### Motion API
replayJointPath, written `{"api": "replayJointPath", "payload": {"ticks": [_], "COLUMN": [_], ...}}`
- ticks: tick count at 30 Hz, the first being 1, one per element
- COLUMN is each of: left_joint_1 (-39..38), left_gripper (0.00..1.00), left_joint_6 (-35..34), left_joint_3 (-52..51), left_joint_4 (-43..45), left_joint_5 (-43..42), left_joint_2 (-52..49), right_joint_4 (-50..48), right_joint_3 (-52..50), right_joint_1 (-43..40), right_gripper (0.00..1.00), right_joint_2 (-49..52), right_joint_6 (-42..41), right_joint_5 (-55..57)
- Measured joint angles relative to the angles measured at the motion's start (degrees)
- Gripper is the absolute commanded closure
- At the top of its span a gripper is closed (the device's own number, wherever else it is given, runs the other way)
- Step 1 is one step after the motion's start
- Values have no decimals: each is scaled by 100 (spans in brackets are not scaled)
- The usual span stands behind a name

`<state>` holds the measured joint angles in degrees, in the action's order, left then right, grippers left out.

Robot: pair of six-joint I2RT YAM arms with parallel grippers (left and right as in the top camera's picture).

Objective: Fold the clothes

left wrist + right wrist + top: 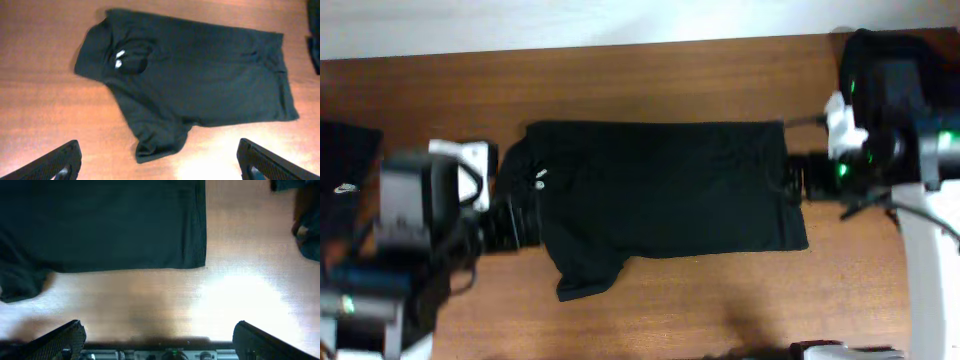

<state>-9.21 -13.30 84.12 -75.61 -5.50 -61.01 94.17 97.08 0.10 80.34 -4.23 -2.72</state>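
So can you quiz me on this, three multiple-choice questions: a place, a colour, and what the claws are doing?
1. Where is the white tag on the T-shirt? A inside the collar; B on the hem; C on a sleeve.
2. What colour is the T-shirt? A red; B black; C white.
3. How are the grippers? A both clamped on cloth; B one holding a sleeve; C both open, empty.
A: the tag sits in the neck opening. B: black against the brown table. C: left gripper and right gripper both show spread fingers, nothing held.
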Motion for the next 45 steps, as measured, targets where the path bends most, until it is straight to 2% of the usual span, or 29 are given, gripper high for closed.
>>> {"api": "replayJointPath", "payload": {"ticks": [5, 9, 12, 18, 23, 27, 28, 30, 32, 34, 45], "left_joint_1": [0, 0, 0, -4, -4, -4, -4, -4, -4, -4, -4], "left_gripper": [1, 1, 1, 1, 1, 1, 1, 1, 1, 1, 1], "left_joint_6": [-214, -304, -328, -354, -369, -369, -369, -369, -369, -369, -369], "left_joint_3": [-1777, -2879, -3222, -3305, -3309, -3309, -3309, -3309, -3309, -3309, -3309], "left_joint_4": [992, 1589, 1716, 1805, 2114, 2363, 2387, 2411, 2428, 2494, 2706], "left_joint_5": [79, -146, -400, -723, -868, -914, -914, -914, -914, -914, -667], "left_joint_2": [247, -122, -424, -1102, -1244, -1244, -1244, -1244, -1244, -1244, -1244], "right_joint_4": [-428, -483, -693, -970, -1196, -1316, -1405, -1661, -1965, -2199, -3620], "right_joint_3": [-1410, -1912, -2124, -2459, -2500, -2555, -2599, -2743, -2964, -3150, -3620], "right_joint_1": [0, 0, 0, -120, -973, -1650, -1764, -1919, -1969, -1974, -1974], "right_gripper": [1, 1, 1, 1, 2, 22, 23, 21, 8, 1, 1], "right_joint_2": [-579, -863, -905, -903, -903, -815, -752, -570, -286, 24, 1550], "right_joint_6": [-68, -140, -164, -286, -90, 345, 420, 481, 535, 592, 354], "right_joint_5": [59, 149, 328, 501, 345, -144, -236, -387, -581, -787, -1311]}}
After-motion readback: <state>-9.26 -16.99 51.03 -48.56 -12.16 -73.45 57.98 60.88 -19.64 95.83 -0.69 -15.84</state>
